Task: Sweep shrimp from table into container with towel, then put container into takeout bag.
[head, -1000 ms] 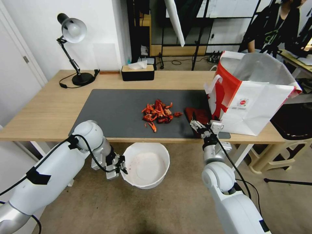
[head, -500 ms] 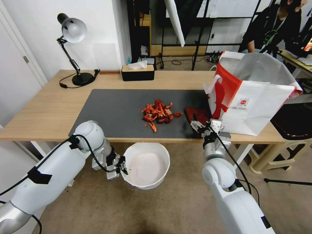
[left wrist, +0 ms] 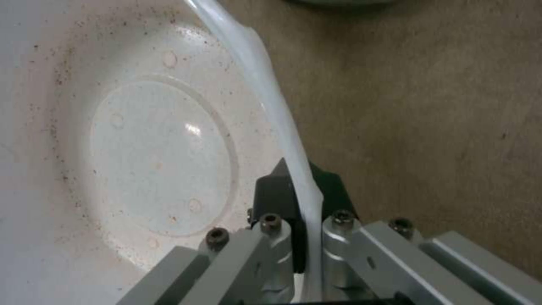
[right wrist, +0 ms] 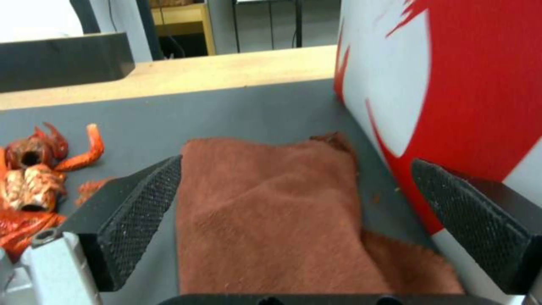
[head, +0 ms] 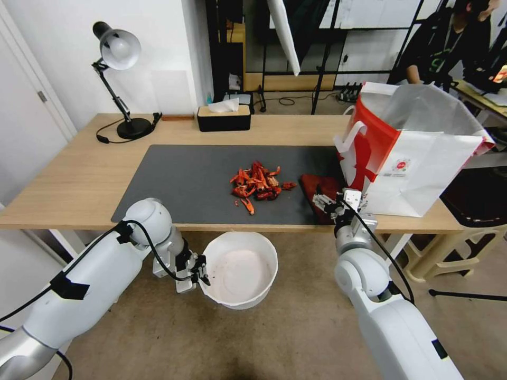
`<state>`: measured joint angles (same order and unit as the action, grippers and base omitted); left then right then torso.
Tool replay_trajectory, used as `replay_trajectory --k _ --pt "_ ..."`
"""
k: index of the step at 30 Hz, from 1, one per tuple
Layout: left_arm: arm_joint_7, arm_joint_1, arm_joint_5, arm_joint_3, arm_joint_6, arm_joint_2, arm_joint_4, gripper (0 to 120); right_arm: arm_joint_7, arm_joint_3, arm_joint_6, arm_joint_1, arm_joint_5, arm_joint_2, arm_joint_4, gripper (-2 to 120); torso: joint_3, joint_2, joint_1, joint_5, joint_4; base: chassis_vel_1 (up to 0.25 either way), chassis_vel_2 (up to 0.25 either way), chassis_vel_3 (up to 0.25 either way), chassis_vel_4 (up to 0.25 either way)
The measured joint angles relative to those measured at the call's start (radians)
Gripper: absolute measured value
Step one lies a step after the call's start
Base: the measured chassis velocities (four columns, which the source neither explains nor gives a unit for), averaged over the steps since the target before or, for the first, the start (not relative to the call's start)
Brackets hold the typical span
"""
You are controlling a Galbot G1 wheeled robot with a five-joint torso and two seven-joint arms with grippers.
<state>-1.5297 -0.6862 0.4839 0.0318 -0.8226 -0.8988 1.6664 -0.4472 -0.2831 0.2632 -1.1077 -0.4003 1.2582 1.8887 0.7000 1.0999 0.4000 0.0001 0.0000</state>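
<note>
towel (right wrist: 265, 212): flat on surface, directly between spread right gripper (right wrist: 305, 220) fingers
left gripper (head: 198, 268): clamps bowl (head: 240, 269) rim, below surface edge

We see a long light-wood table (head: 68, 174) carrying a dark grey mat (head: 190, 179), black desk lamp (head: 119, 79), black tissue box (head: 223, 119) and red-white paper takeout bag (head: 412, 158).

Head view: high, looking forward-down over desk (head: 63, 179). Left wrist: close on container (left wrist: 141, 161) rim. Right wrist: low, close over towel (right wrist: 265, 212); shared with head view.
</note>
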Motion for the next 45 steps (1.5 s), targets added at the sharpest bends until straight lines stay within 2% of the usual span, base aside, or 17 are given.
replay_trajectory --k 6,8,10,12,16,29,32,33,36,37,39,41,42,44,45 --pt "0.000 0.005 -0.001 0.000 0.000 0.001 -0.002 0 -0.006 0.018 0.010 0.008 0.007 0.012 -0.018 99 0.000 0.000 0.000 -0.0001 0.0000 0.000 0.000 0.000 0.000" --pt "0.000 0.006 -0.002 0.000 0.000 0.002 -0.003 0 -0.017 0.020 0.024 0.007 0.008 0.012 -0.016 90 0.000 0.000 0.000 -0.0001 0.0000 0.000 0.000 0.000 0.000" --pt "0.000 0.006 -0.002 0.000 0.000 0.002 -0.003 0 -0.022 0.019 0.031 0.007 0.007 0.012 -0.014 88 0.000 0.000 0.000 0.0000 0.0000 0.000 0.000 0.000 0.000" --pt "0.000 0.006 -0.002 -0.001 0.000 0.000 -0.003 0 -0.039 0.017 0.056 0.007 -0.009 0.010 -0.006 78 0.000 0.000 0.000 -0.0001 0.0000 0.000 0.000 0.000 0.000" --pt "0.000 0.005 -0.002 -0.001 0.000 -0.002 -0.003 0 -0.056 0.017 0.090 0.008 -0.025 0.009 0.002 73 0.000 0.000 0.000 -0.0001 0.0000 0.000 0.000 0.000 0.000" --pt "0.000 0.003 -0.007 -0.007 0.000 0.000 0.001 0 -0.060 0.019 0.136 0.006 -0.034 0.011 0.007 76 0.000 0.000 0.000 -0.0001 0.0000 0.000 0.000 0.000 0.000" --pt "0.000 0.008 -0.012 -0.007 0.000 0.001 -0.001 0 -0.059 0.022 0.140 0.007 -0.033 0.012 0.003 61 0.000 0.000 0.000 -0.0001 0.0000 0.000 0.000 0.000 0.000" --pt "0.000 0.008 -0.012 -0.007 0.000 0.001 -0.001 0 -0.059 0.022 0.140 0.007 -0.033 0.012 0.003 61 0.000 0.000 0.000 -0.0001 0.0000 0.000 0.000 0.000 0.000" --pt "0.000 0.010 -0.015 -0.007 0.000 0.000 -0.002 0 -0.058 0.025 0.143 0.009 -0.030 0.013 -0.002 45 0.000 0.000 0.000 -0.0001 0.0000 0.000 0.000 0.000 0.000" --pt "0.000 0.010 -0.015 -0.007 0.000 0.000 -0.002 0 -0.058 0.025 0.143 0.009 -0.030 0.013 -0.002 45 0.000 0.000 0.000 -0.0001 0.0000 0.000 0.000 0.000 0.000" --pt "0.000 0.010 -0.016 -0.007 0.000 -0.001 -0.002 0 -0.058 0.026 0.145 0.009 -0.030 0.014 -0.002 35 0.000 0.000 0.000 -0.0001 0.0000 0.000 0.000 0.000 0.000" --pt "0.000 0.010 -0.017 -0.006 0.000 -0.001 -0.002 0 -0.058 0.026 0.145 0.009 -0.030 0.014 -0.002 32 0.000 0.000 0.000 0.0000 0.0000 0.000 0.000 0.000 0.000" --pt "0.000 0.010 -0.017 -0.006 0.000 -0.001 -0.002 0 -0.058 0.026 0.145 0.008 -0.030 0.014 -0.002 25 0.000 0.000 0.000 -0.0001 0.0000 0.000 0.000 0.000 0.000" --pt "0.000 0.010 -0.017 -0.007 0.000 -0.002 -0.002 0 -0.058 0.026 0.145 0.008 -0.030 0.014 -0.002 22 0.000 0.000 0.000 -0.0001 0.0000 0.000 0.000 0.000 0.000" --pt "0.000 0.010 -0.017 -0.007 0.000 -0.002 -0.003 0 -0.057 0.026 0.145 0.006 -0.030 0.014 -0.001 15 0.000 0.000 0.000 0.0000 0.0000 0.000 0.000 0.000 0.000"
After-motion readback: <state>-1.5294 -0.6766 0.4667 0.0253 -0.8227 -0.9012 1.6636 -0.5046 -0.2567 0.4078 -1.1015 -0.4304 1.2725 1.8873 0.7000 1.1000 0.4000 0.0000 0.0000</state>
